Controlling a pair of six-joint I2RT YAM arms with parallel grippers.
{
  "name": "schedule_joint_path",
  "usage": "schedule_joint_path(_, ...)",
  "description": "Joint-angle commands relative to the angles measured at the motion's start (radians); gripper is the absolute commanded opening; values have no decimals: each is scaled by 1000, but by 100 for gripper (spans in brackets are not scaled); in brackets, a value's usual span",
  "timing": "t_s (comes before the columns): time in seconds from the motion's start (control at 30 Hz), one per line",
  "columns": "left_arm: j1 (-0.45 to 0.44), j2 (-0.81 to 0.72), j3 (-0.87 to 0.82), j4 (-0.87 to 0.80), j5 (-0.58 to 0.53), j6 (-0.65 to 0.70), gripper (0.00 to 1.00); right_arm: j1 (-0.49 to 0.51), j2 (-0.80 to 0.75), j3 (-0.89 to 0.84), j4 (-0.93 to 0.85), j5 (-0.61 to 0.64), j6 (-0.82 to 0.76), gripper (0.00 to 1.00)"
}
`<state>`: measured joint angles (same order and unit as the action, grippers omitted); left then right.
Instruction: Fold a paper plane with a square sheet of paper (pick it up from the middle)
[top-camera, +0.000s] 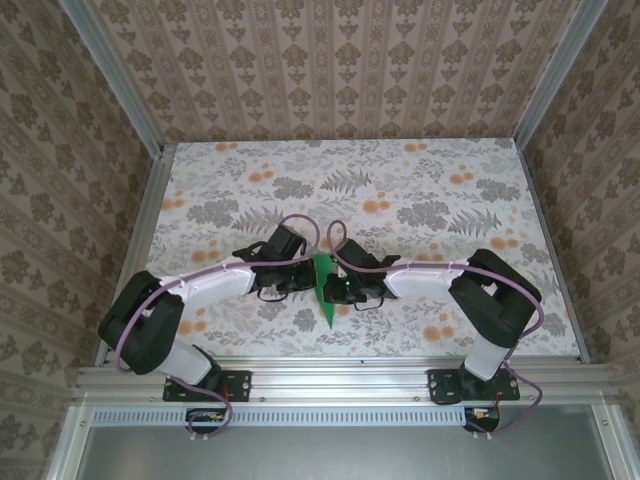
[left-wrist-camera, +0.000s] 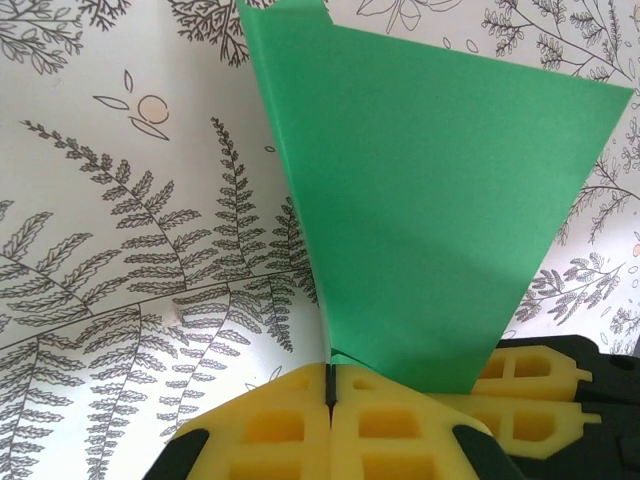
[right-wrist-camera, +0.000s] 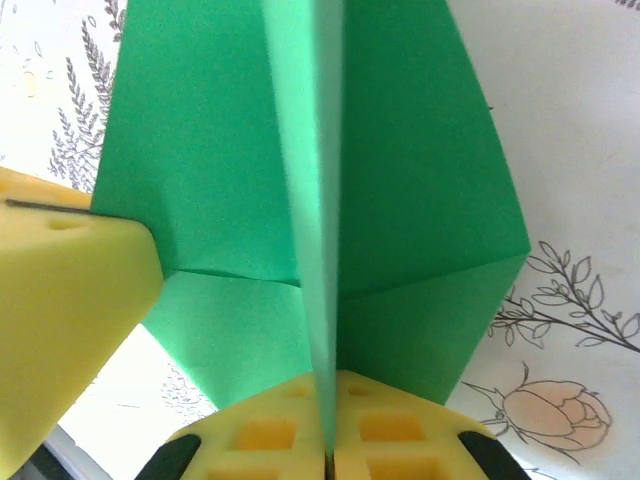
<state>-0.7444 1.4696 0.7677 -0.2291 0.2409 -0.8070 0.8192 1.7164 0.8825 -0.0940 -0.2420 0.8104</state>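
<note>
The square sheet of paper (top-camera: 325, 300) is bright green and creased into a narrow pointed shape, its tip toward the near edge. It stands on edge between my two grippers at the table's middle. My left gripper (top-camera: 305, 280) is shut on it from the left; in the left wrist view the yellow pads (left-wrist-camera: 330, 385) pinch the lower edge of the green sheet (left-wrist-camera: 430, 200). My right gripper (top-camera: 340, 288) is shut on it from the right; its pads (right-wrist-camera: 328, 445) clamp the centre crease of the paper (right-wrist-camera: 400, 200). The left gripper's yellow fingers (right-wrist-camera: 60, 300) touch the paper's left flap.
The table (top-camera: 400, 200) has a floral and fern cloth and is walled by patterned panels on three sides. An aluminium rail (top-camera: 340, 375) runs along the near edge, with both arm bases on it. The right gripper's yellow fingers (left-wrist-camera: 530, 385) sit close beside the left ones.
</note>
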Motion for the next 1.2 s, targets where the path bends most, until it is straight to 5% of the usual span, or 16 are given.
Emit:
schedule_joint_path(0.0, 9, -60, -24, 43, 21, 8, 11, 8, -44, 41, -95, 68, -30, 6)
schedule_joint_path(0.3, 8, -285, -103, 16, -129, -3, 49, -55, -130, 188, -481, 317, -190, 5)
schedule_joint_path(0.77, 54, -568, -227, -126, -274, -65, 56, -173, 186, 489, -691, 381, -321, 12)
schedule_joint_path(1.17, 69, -701, -295, -156, -272, -89, 60, -191, 253, 435, -599, 305, -280, 16)
